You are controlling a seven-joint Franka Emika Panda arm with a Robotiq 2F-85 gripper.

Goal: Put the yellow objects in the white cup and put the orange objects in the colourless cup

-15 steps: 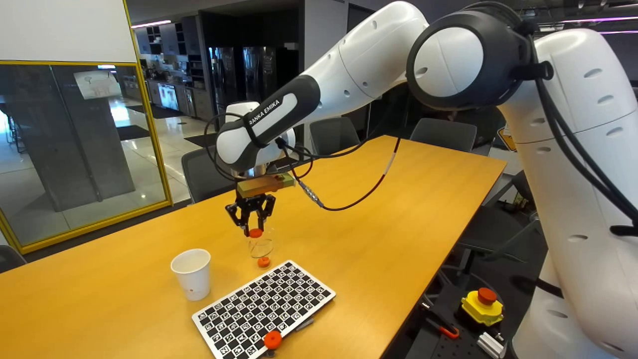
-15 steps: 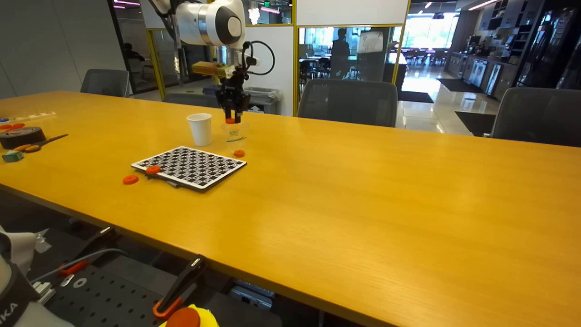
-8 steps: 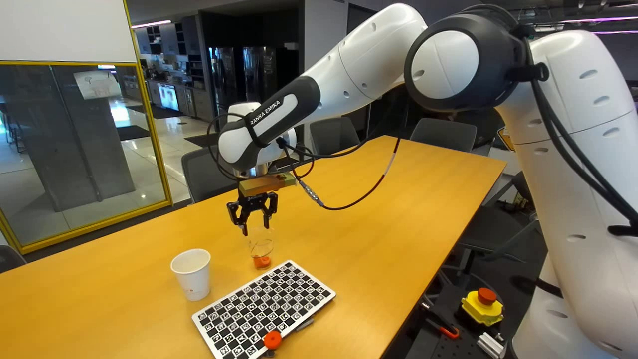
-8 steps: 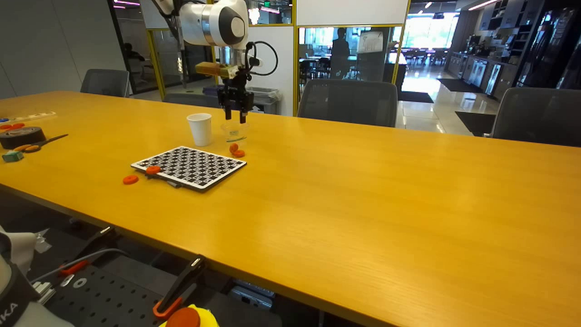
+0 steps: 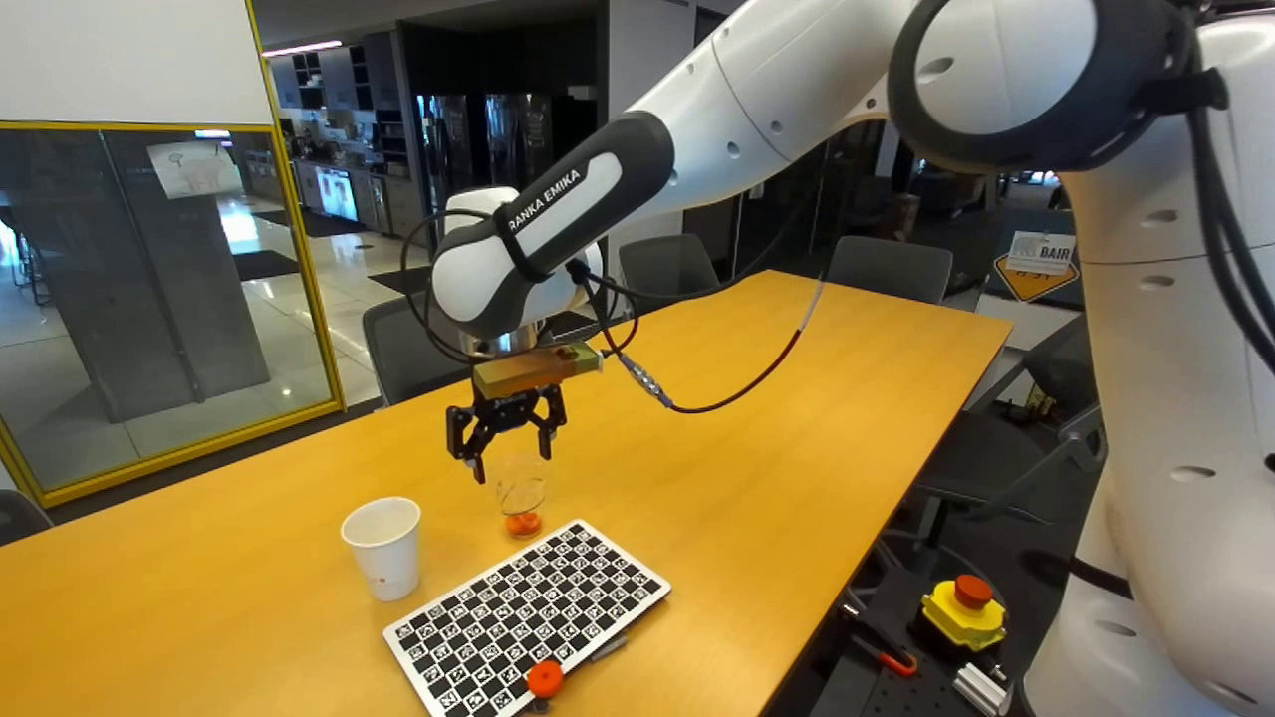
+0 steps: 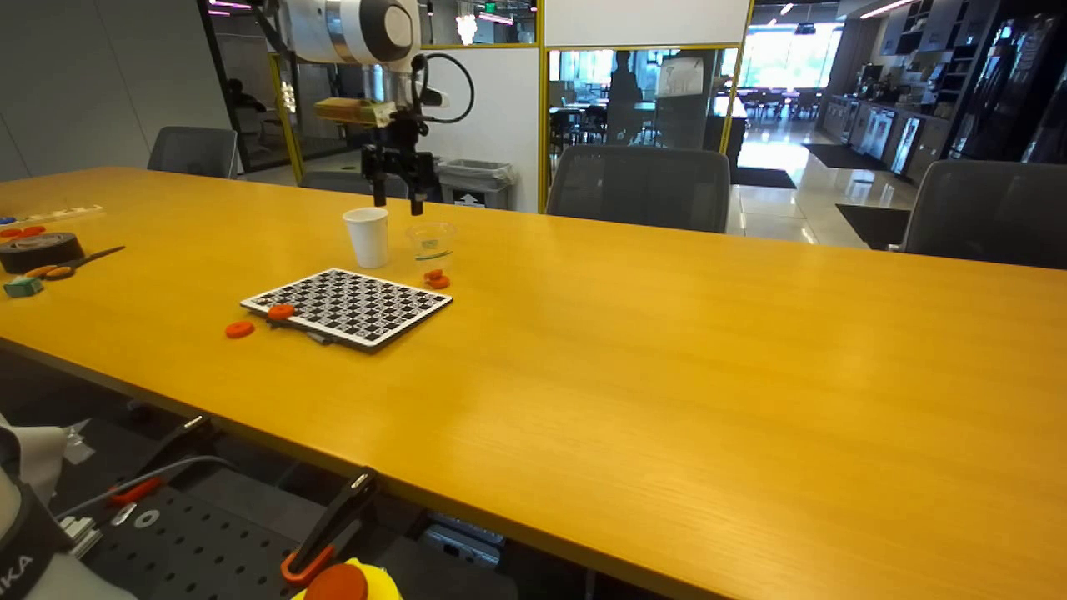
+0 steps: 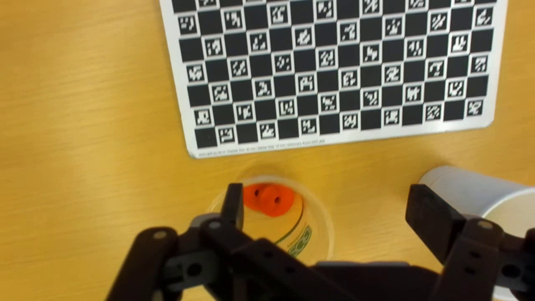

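While the black pincer (image 5: 513,467) is hanging above the yellow-brown table (image 5: 717,518), its two fingers are standing wide apart. Below it, the colourless cup (image 7: 327,225) is standing upright, see-through, with a green printed mark showing on its wall; in the wrist view, one finger is covering part of its rim. At the bottom of this cup, two orange objects (image 7: 271,207) are lying together, small, round and bright orange-red, one overlapping the other, each showing a small dark hole. Also lower than the pincer and near the colourless cup, the white cup (image 5: 383,558) is standing upright, opaque and slightly tapered, its wall hiding the bottom inside. Close to both cups, a black-and-white checkered board (image 5: 528,617) is lying flat, with a third orange object (image 5: 545,679) showing at the edge farthest from the pincer; the board is lying between that object and the cups. Farther off, in an exterior view, a fourth orange object (image 6: 240,330) is lying on the table, and well apart from the pincer, a black roll (image 6: 42,250), scissors (image 6: 79,263) and a green block (image 6: 23,287) are lying near one another.
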